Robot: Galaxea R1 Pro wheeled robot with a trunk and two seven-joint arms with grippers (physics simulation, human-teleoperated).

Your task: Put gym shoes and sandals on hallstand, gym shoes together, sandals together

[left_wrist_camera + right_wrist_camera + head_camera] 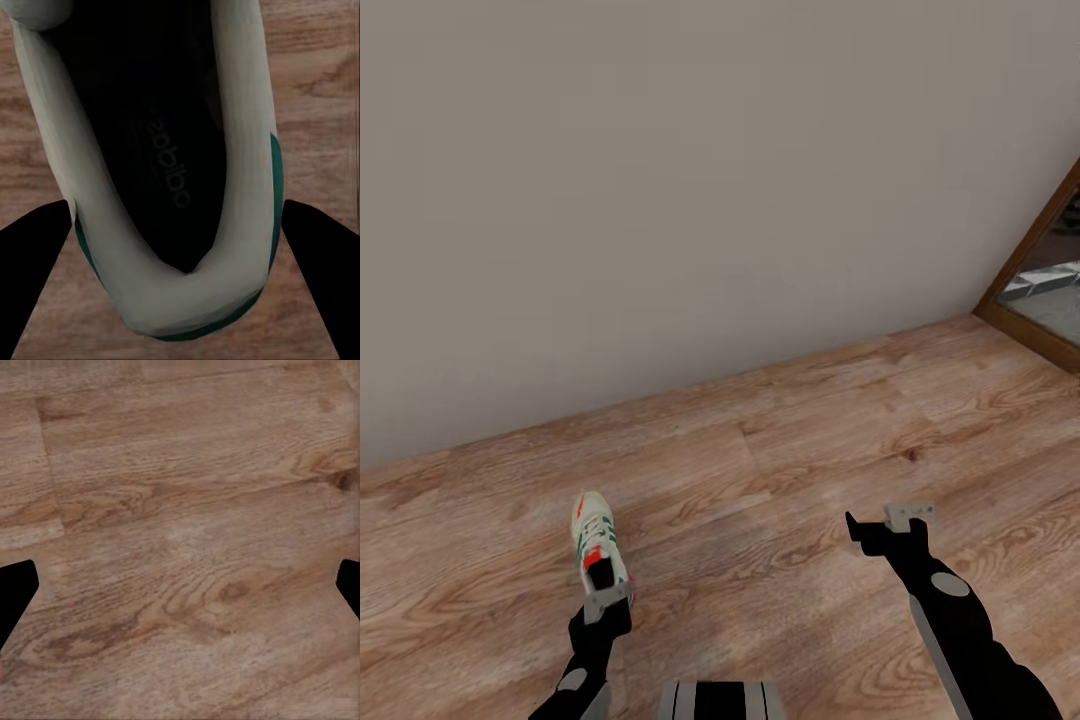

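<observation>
A brown wood floor [780,470] meets a plain grey wall [660,180]; the left gripper [180,240], fingers spread, straddles a white shoe [598,545], while the right gripper [180,585] hangs released.

gym shoe [247,150] toe cut off

A plain grey-beige wall [690,190] is filling the upper part of the head view, meeting the floor along a slanting line. At the right edge, a brown wooden door frame [1032,240] is rising at a slant, and pale, blurred shapes are showing through its opening.
</observation>
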